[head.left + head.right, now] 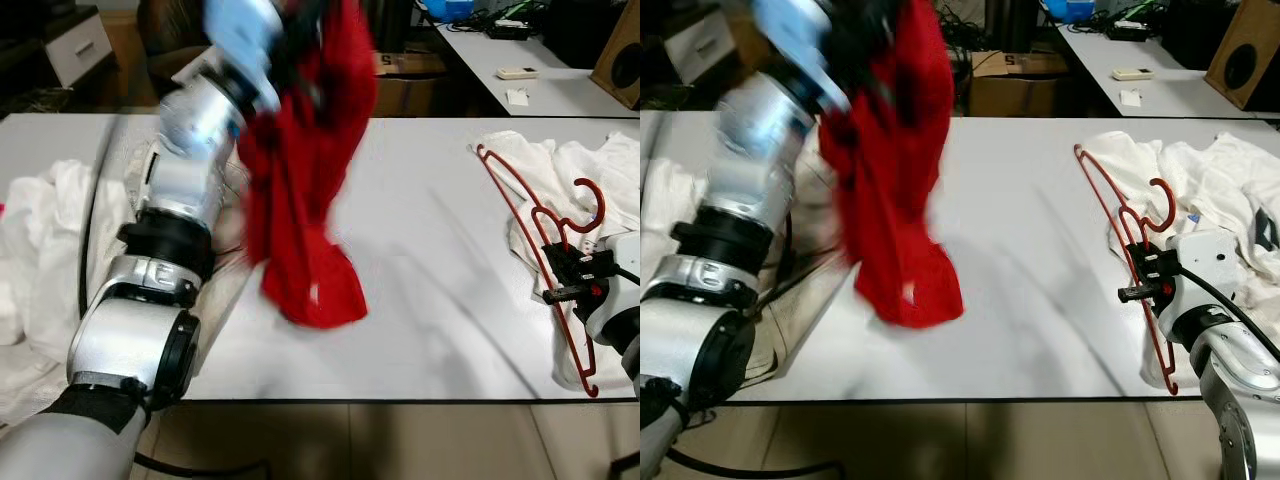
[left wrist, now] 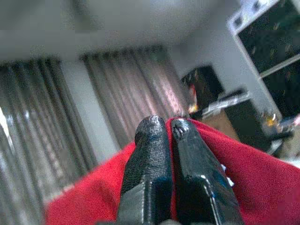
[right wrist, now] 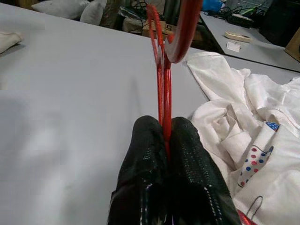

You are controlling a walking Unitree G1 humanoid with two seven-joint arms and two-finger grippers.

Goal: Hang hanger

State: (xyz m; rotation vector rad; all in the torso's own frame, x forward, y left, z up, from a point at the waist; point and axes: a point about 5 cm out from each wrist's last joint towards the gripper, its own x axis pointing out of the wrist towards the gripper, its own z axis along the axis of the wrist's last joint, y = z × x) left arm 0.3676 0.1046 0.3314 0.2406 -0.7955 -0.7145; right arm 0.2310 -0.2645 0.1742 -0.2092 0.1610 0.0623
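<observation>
My left arm is raised over the left part of the white table [image 1: 440,300]. Its gripper [image 2: 169,127] is shut on a red garment [image 1: 305,200], which hangs down with its lower end touching the tabletop. The arm and the cloth are blurred by motion. Near the table's right front corner, my right gripper [image 1: 1143,277] is shut on the thin red plastic hanger [image 1: 1108,185]. The hanger is held slanted above the table's right side, partly in front of white clothing, with its hook [image 1: 590,205] curling up beside the gripper. In the right wrist view the hanger [image 3: 161,70] runs straight out between the black fingers.
Crumpled white clothes [image 1: 595,170] lie on the table's right end, and more white fabric [image 1: 40,240] on its left end. Behind stand a cardboard box [image 1: 410,85], a second table with a remote [image 1: 517,72] and a speaker [image 1: 1245,55].
</observation>
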